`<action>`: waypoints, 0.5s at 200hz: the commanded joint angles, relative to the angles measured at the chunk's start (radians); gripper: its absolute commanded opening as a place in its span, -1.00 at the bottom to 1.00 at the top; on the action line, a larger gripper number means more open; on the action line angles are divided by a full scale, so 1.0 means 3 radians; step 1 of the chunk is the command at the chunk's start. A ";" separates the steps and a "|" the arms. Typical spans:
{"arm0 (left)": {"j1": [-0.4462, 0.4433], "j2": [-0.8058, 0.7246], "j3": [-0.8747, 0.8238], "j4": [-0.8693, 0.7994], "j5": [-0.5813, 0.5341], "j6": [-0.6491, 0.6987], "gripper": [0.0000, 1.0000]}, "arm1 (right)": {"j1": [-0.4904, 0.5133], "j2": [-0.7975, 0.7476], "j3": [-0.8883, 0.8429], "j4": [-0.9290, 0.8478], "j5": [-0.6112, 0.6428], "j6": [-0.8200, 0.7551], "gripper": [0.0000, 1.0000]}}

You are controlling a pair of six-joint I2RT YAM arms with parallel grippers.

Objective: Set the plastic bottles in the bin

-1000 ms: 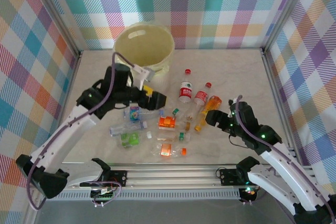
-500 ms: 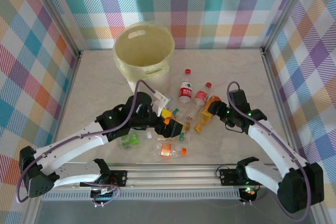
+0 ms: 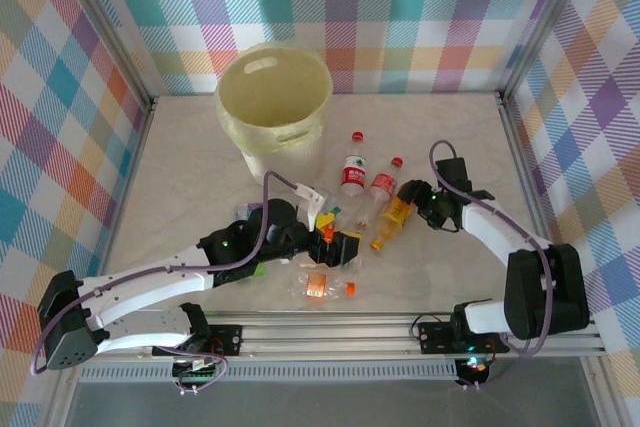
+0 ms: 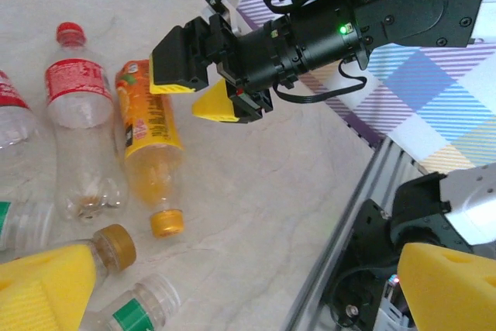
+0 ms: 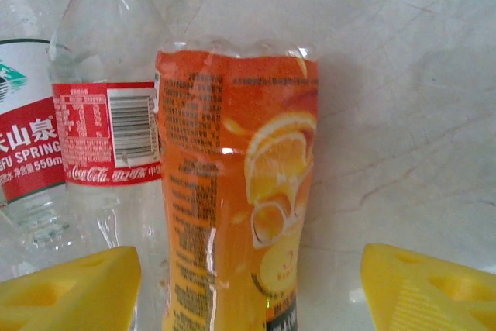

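My left arm is swinging back from the bin and is now lying low over the plastic bottles (image 4: pixel 116 246), while my right arm is reaching in further than a second ago, its fingers narrowing. Nearest me, a crushed bottle (image 3: pixel 318 287) with an orange label is lying by the rail. Just beyond it my left fingers (image 4: pixel 46 292) are standing as wide as they go, holding nothing and hovering over the middle of the cluster. To the right, my right fingers (image 5: pixel 70 284) are straddling the orange bottle (image 5: pixel 232 191), which is lying flat on the worktop (image 3: pixel 180 177). They are partly open, with a gap showing on each side, so I am not gripping it yet. Just beside it, two red-labelled bottles (image 3: pixel 353 173) are lying side by side. Farthest off, the bin (image 3: pixel 270 137) is standing upright, and I cannot make out any bottle inside it. I am judging the task as barely begun, with nearly the whole cluster waiting.
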 commanded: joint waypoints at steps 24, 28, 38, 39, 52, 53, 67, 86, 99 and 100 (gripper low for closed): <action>-0.0074 -0.0131 -0.0147 0.0166 -0.0590 -0.0115 1.00 | -0.0030 0.0326 0.0153 0.0337 -0.0100 0.0024 0.47; -0.0074 -0.0139 -0.0152 0.0156 -0.0610 -0.0114 1.00 | -0.0030 0.0350 0.0156 0.0352 -0.0106 0.0029 0.47; -0.0074 -0.0152 -0.0164 0.0145 -0.0623 -0.0114 1.00 | -0.0030 0.0419 0.0162 0.0382 -0.0109 0.0039 0.46; -0.0074 -0.0153 -0.0166 0.0144 -0.0624 -0.0114 1.00 | -0.0030 0.0424 0.0162 0.0386 -0.0110 0.0039 0.47; -0.0074 -0.0160 -0.0176 0.0139 -0.0623 -0.0117 1.00 | -0.0030 0.0495 0.0163 0.0439 -0.0109 0.0050 0.45; -0.0074 -0.0159 -0.0175 0.0137 -0.0621 -0.0116 1.00 | -0.0030 0.0498 0.0165 0.0443 -0.0108 0.0050 0.45; -0.0079 -0.0141 -0.0170 0.0124 -0.0615 -0.0119 1.00 | -0.0030 0.0556 0.0166 0.0498 -0.0099 0.0063 0.42; -0.0079 -0.0098 -0.0154 0.0124 -0.0553 -0.0121 1.00 | -0.0030 0.0633 0.0164 0.0566 -0.0080 0.0071 0.40; -0.0079 -0.0048 -0.0120 0.0112 -0.0451 -0.0109 1.00 | -0.0027 0.0675 0.0174 0.0599 -0.0076 0.0062 0.39; -0.0079 -0.0044 -0.0116 0.0107 -0.0443 -0.0109 1.00 | -0.0028 0.0680 0.0176 0.0605 -0.0076 0.0064 0.39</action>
